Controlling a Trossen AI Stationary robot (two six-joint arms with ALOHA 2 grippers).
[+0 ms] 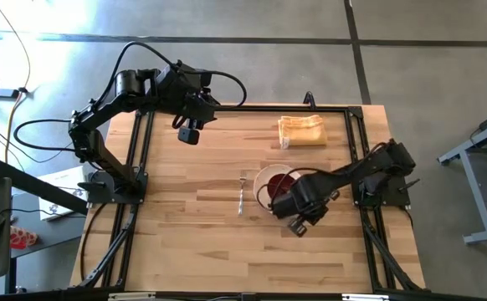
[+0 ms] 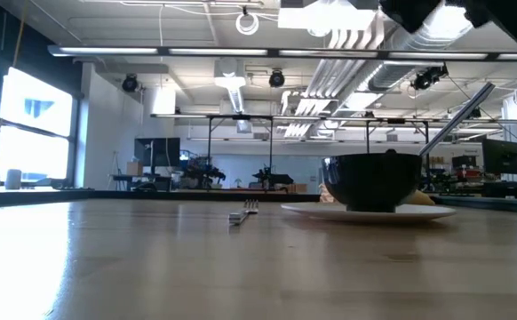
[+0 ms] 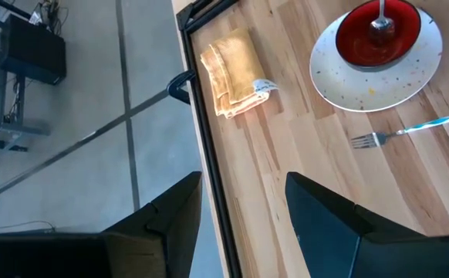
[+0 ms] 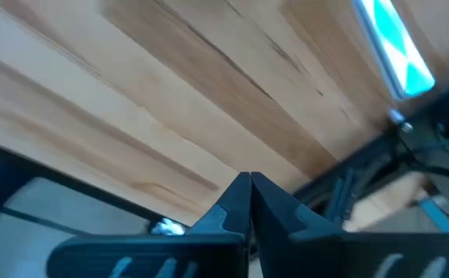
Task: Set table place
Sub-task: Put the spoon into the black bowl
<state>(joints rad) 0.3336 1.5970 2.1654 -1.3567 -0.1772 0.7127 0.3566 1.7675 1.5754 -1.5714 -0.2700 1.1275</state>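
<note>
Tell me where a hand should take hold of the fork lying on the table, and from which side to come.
Grip the fork at mid-handle, coming straight down from above. It lies flat on the table beside the plate, apart from it, so the fingers can straddle the thin handle across its width. The tined end offers a poorer hold, I judge.

We see a big open lab or workshop — polished concrete floor (image 1: 411, 75), exposed ceiling ducts (image 2: 347, 36), more framed test rigs (image 2: 241, 151) across the hall.
</note>
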